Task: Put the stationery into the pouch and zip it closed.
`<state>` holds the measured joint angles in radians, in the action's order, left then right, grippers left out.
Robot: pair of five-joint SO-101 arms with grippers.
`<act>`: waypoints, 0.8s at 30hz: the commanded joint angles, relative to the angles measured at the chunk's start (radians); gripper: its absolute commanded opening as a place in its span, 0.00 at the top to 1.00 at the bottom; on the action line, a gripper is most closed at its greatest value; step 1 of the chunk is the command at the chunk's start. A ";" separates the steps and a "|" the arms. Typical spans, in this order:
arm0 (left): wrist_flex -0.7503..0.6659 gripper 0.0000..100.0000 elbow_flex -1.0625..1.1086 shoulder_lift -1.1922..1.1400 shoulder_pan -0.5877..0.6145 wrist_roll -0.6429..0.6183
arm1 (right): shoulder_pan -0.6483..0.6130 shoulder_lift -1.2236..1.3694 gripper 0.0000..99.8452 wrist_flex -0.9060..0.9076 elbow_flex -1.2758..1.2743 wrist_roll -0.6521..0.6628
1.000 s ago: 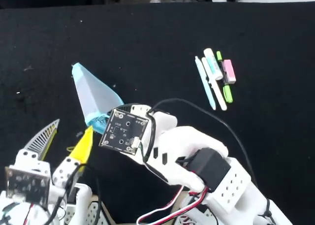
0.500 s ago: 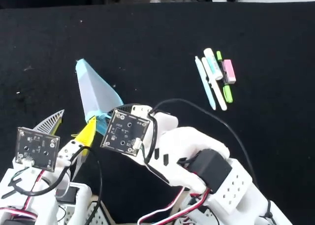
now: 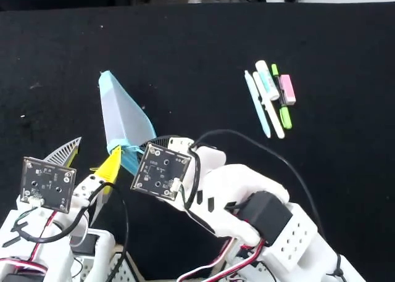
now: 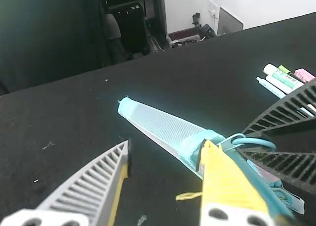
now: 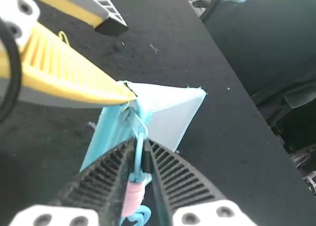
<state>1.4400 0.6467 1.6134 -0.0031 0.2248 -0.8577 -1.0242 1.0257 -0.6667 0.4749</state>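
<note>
Pouch [image 5: 165, 112] lies just ahead of right tool [image 5: 140, 144], zipper pull [image 5: 139, 136] pinched.

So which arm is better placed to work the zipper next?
Right. Its tool is shut on the zipper pull at the pouch's end. The left tool is open, with its yellow finger against the pouch, and looks better suited to steadying it.

White shells cover both arms [image 3: 234, 183], with black servo blocks [image 3: 262, 211], square screwed camera boards [image 3: 162, 171] and black cables [image 3: 281, 158]. The left gripper [image 4: 164, 146] has yellow and grey fingers, the right gripper [image 5: 142, 143] black ribbed ones.
</note>
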 commanded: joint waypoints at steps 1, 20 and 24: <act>0.000 0.77 -0.016 -0.015 -0.002 0.011 | 0.017 -0.028 0.99 -0.018 0.015 0.006; 0.000 0.77 0.035 -0.014 0.007 0.014 | 0.021 -0.130 0.99 0.017 0.010 0.002; 0.002 0.77 0.035 -0.014 0.007 0.014 | 0.021 -0.127 0.99 -0.035 0.010 0.002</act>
<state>1.4400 0.6713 1.6134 -0.0031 0.2263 -0.8500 -1.1254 1.0487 -0.6728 0.4749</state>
